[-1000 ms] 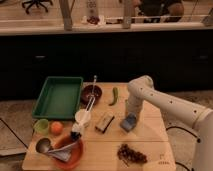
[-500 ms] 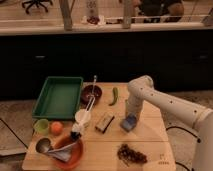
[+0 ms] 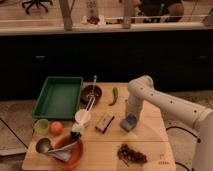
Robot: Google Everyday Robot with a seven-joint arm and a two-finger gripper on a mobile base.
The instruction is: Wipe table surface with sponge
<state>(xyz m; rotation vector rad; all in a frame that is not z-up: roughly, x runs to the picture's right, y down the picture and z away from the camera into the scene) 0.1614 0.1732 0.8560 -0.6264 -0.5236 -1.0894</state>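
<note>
While the white arm bends down from the right side of the worktop [image 3: 150, 145], its end effector [image 3: 131, 116] hangs just over the wood, a little right of centre, nearer the right edge than the left. From where I stand I cannot tell how the end effector is set, open or shut, or whether it has hold of anything. I would judge the wiping not to have begun: the end effector is still, most of the wood looks unswept, and a bunch of dark grapes [image 3: 131, 154] lies near the front edge, just in front of the end effector. So nearly all the work seems left. The end effector itself is a small blue-grey block, with its long side pointing roughly toward the front edge. Just to its left rests a tan-and-dark block [image 3: 105, 122] of similar size. Toward the back left corner stands a green tray [image 3: 45, 106], and an orange bowl [image 3: 75, 155] sits at the front left corner.
</note>
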